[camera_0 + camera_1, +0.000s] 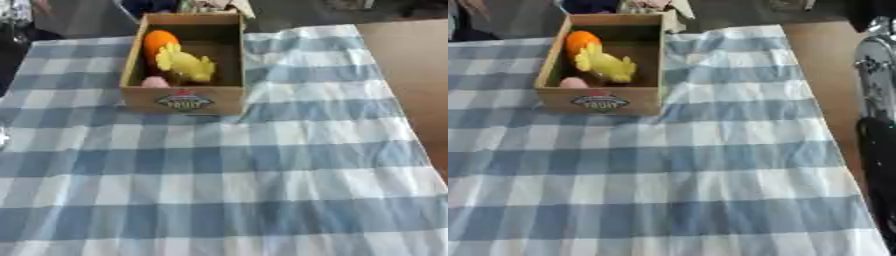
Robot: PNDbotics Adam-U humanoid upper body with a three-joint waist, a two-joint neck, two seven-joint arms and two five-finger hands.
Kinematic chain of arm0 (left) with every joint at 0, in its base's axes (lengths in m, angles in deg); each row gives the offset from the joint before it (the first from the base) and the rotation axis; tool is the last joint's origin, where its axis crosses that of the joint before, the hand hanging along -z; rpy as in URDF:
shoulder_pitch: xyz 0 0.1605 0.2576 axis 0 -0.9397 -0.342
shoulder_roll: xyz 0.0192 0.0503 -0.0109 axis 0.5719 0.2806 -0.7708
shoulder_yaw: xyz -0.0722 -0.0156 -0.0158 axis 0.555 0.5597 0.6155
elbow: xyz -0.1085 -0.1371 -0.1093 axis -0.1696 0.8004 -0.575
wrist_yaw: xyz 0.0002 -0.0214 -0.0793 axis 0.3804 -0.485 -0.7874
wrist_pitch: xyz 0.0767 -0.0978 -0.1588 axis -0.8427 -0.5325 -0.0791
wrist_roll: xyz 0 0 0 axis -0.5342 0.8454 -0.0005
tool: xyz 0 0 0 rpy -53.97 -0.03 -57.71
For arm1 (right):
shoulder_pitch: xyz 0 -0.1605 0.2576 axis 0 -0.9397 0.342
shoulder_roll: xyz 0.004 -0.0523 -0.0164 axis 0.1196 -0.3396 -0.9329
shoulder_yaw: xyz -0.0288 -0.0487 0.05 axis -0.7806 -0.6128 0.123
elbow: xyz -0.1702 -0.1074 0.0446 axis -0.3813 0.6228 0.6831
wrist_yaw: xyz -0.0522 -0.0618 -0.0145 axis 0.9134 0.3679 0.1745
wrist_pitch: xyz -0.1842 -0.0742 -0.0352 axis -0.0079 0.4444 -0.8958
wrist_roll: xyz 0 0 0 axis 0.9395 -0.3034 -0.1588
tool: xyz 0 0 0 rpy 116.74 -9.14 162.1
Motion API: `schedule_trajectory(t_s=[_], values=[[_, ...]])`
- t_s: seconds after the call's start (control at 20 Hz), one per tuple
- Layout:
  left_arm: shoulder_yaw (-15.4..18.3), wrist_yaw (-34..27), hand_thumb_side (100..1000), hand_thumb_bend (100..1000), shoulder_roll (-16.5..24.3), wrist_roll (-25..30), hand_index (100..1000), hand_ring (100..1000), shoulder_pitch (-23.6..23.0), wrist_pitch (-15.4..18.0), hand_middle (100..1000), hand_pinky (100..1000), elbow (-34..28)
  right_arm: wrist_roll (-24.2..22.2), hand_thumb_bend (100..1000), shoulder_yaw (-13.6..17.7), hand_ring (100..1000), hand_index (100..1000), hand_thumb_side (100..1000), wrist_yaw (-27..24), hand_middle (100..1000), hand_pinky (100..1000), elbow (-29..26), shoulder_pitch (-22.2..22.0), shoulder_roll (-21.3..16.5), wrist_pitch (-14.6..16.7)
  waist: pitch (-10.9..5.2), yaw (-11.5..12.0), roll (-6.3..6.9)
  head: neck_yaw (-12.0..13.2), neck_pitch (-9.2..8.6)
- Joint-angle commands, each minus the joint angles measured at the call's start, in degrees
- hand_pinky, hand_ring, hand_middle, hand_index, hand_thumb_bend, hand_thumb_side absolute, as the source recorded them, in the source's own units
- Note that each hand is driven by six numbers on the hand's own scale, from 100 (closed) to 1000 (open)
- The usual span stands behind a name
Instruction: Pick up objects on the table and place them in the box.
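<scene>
One open brown cardboard box (184,100) is seen standing on the blue-and-white checked cloth (227,175), and three things are counted inside: one round orange fruit (159,40), one yellow lumpy toy (185,64), one pink rounded piece (155,82). Only silver-and-black arm (877,120) parts are shown at the left and right edges; no hand is seen, so its state cannot be told

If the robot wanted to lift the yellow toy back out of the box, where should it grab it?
Probably from straight above, since the cardboard box walls block every side. The yellow toy lies on top, between the orange ball and a pink thing, so its raised middle looks easiest to pinch. Its exact shape is hard to tell.
</scene>
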Motion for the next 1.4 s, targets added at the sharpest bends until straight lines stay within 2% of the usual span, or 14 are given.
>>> schedule_trajectory(t_s=[0.05,0.3,0.55,0.95,1.15,1.4], values=[[1.4,-4.5,786,100,-0.2,-4.5,852,629,-1.4,6.2,602,492,-1.1,0.4,100,1.3,808,839,657,-3.8,679,917,-1.1,-0.5,-1.0,3.0,-1.04,0.2,-0.01,0.2,0.52],[1.9,-10.7,777,100,-0.3,-5.8,858,640,-4.9,16.3,612,517,-1.1,-2.1,100,2.7,794,824,660,-8.4,671,888,-1.2,-3.2,-0.4,6.7,-1.11,0.1,0.20,1.1,0.48],[2.3,-13.9,768,100,-0.3,-3.7,863,642,-7.3,22.2,614,526,-1.1,-5.1,100,4.1,772,808,636,-12.0,647,878,-1.2,-5.4,0.2,8.9,-1.26,-0.3,0.06,1.3,0.53],[2.9,-15.4,777,100,-1.0,-1.7,864,651,-8.3,22.9,614,541,-1.1,-7.4,100,5.1,771,808,641,-14.9,643,892,-1.2,-6.7,0.6,8.0,-1.82,-0.5,-0.36,1.5,1.12],[3.1,-15.6,788,100,-1.7,-1.4,859,651,-8.1,22.7,610,541,-1.1,-8.7,100,5.0,769,806,633,-16.9,639,902,-1.1,-7.2,1.5,7.8,-2.36,-0.6,-1.33,1.1,1.84],[3.4,-15.6,782,100,-2.0,-1.4,856,650,-8.1,22.6,607,540,-1.1,-9.3,100,5.6,764,805,630,-19.3,634,897,-0.8,-7.4,1.6,7.3,-2.62,-0.4,-1.99,0.9,1.94]])
